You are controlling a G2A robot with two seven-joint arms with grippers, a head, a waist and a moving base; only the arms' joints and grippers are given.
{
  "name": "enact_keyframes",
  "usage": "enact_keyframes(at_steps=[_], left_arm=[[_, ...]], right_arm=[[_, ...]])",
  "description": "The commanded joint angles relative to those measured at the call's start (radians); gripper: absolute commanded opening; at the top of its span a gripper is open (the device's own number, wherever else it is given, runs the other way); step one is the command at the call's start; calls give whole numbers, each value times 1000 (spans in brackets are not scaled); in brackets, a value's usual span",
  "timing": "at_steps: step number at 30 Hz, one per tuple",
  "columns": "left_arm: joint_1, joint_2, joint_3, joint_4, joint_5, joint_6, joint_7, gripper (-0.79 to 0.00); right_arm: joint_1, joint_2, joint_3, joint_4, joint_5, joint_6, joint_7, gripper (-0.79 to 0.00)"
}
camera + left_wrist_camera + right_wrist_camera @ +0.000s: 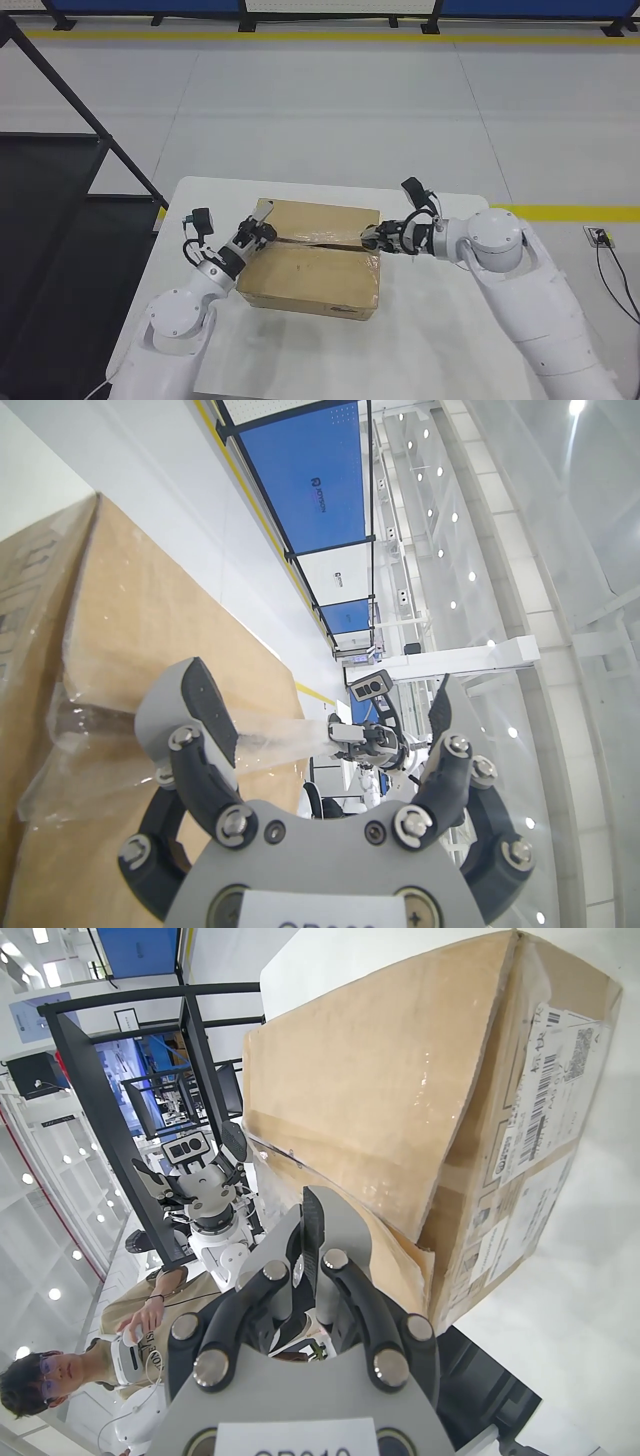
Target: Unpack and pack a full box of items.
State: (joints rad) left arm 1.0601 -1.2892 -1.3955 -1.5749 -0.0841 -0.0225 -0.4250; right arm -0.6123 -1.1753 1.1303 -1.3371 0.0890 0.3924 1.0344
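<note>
The box [315, 265] sat shut on the table [430, 340]. The right gripper [368, 238] pinched the clear tape [280, 735] at its right end, likely to peel it off. The left gripper [262, 232] stood spread wide at the left end, maybe to steady it.

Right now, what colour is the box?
The box is brown, with a white label on one side; clearest in the right wrist view.

Taped cardboard box [312, 268] on table
</note>
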Motion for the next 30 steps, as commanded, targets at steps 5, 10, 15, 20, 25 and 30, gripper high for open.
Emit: enact_keyframes(at_steps=[5,10,15,20,25,30], left_arm=[[-12,0,15,28,9,5,-4,0],[-18,0,22,46,11,5,-4,0],[-25,0,31,64,11,5,-4,0],[-27,0,36,69,10,4,-4,0],[-28,0,39,70,6,3,-4,0],[-26,0,44,71,0,0,-1,0]], right_arm=[[-1,2,-14,-2,-14,-6,-3,-773],[-2,5,-22,-3,-35,-9,-13,-606],[0,7,-33,-5,-63,16,-36,-172],[-12,14,-9,-26,-68,30,-64,0],[-64,28,79,-132,-39,38,-141,0],[-117,29,84,-257,-4,5,-187,0]])
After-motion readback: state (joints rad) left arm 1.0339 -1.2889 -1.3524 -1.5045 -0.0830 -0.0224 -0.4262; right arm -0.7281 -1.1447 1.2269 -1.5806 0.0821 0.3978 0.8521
